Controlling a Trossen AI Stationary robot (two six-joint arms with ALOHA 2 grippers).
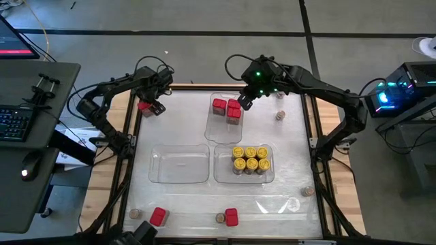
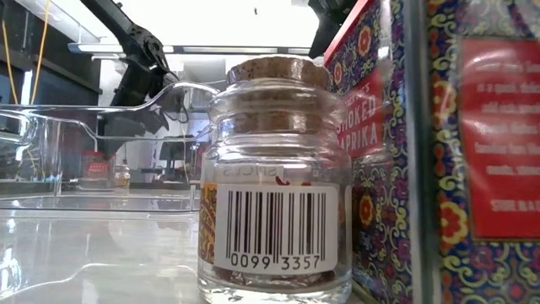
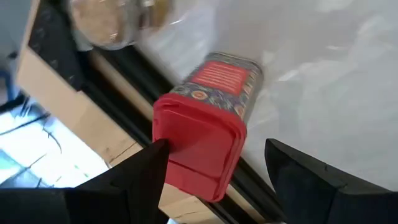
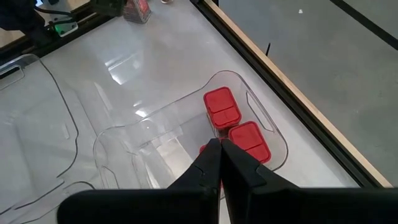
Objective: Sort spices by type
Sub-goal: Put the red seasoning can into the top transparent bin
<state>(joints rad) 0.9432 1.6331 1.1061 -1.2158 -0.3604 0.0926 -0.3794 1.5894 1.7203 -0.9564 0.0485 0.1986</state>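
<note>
High view, my left gripper [image 1: 151,107] spread around a red spice tin [image 1: 144,105] at the table edge, cork-topped jar [image 3: 115,22] nearby, my right gripper [image 1: 242,103] pinched together above three red tins [image 1: 226,107] in a clear tray [image 1: 212,126].

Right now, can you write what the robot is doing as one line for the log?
left gripper: open, around red box at table's far-left edge | right gripper: shut, above tray with three red boxes | yellow jars: in tray

Red-lidded boxy tins [image 3: 202,127], sides in dark blue with ornate red and gold motifs around a red label; yellow-lidded round jars [image 1: 250,159] in two rows. Clear glass jar [image 2: 274,190] with tan cork stopper and white barcode label in black bars. Colourless transparent trays [image 1: 178,165] on pale whitish table [image 1: 286,146] edged in light wood; black pincer fingers [image 3: 134,180].
</note>
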